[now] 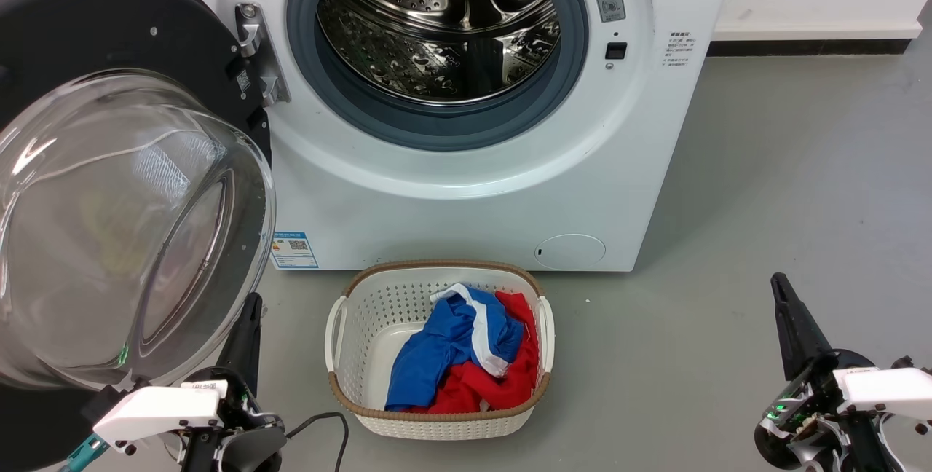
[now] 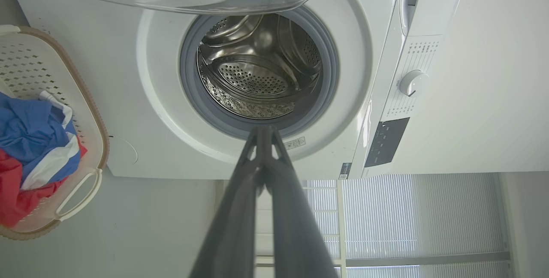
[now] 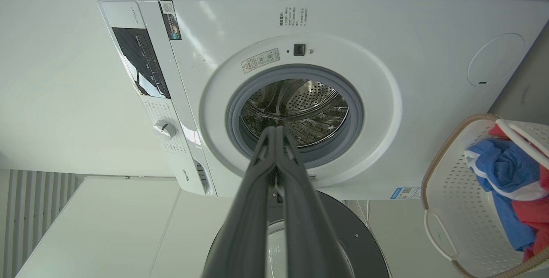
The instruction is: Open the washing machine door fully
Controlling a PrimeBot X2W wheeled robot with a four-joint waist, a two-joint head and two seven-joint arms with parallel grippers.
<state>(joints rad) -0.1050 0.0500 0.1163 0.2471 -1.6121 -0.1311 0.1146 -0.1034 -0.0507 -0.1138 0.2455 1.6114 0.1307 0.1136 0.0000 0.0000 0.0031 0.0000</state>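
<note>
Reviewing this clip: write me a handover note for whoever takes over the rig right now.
Left gripper: fingers shut, empty, low beside the washing machine door.
Right gripper: fingers shut, empty, off to the right, apart from the washing machine.
The door stands wide open on the robot's left, and the drum opening is uncovered.
Done: door unlatched and opened wide.
Left: check it is at its hinge stop, which I cannot tell from these views.

White laundry basket [image 1: 378,303] on grey floor [image 1: 764,195] before me; blue garment [image 1: 437,348] atop red one [image 1: 510,381] inside.
</note>
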